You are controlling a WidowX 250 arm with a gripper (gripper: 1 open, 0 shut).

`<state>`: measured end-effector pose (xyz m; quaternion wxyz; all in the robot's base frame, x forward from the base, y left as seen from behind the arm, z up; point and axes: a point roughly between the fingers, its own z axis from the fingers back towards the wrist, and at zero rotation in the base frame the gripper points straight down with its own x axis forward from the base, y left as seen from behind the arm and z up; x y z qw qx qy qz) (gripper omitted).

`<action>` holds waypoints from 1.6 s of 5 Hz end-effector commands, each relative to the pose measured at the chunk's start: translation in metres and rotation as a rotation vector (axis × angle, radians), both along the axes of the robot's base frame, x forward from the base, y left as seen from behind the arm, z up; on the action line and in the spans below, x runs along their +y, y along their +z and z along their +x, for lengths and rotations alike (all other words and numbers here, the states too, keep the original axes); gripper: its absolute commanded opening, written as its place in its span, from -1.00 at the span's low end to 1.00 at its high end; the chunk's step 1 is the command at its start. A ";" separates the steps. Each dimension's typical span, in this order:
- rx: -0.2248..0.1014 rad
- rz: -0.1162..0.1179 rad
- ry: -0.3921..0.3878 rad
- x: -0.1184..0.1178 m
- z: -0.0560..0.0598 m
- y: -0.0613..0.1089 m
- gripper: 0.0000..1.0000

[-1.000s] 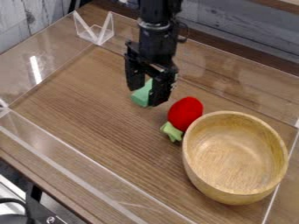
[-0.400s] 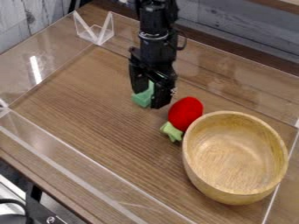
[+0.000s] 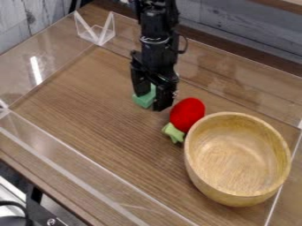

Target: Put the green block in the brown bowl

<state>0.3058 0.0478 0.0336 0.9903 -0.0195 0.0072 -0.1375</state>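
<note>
The green block lies on the wooden table just left of centre, a light mint bar partly hidden by my gripper. My gripper points straight down over the block, open, with its dark fingers standing on either side of it. The brown bowl sits at the lower right, a large round wooden bowl with nothing inside.
A round red toy with a green leaf lies between the block and the bowl, close to my gripper's right side. Clear plastic walls ring the table. A clear stand sits at the back left.
My gripper has come down lower around the green block. The block, the red toy and the bowl have stayed where they were.
</note>
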 end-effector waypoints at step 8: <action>-0.006 -0.027 0.054 0.008 0.015 -0.026 1.00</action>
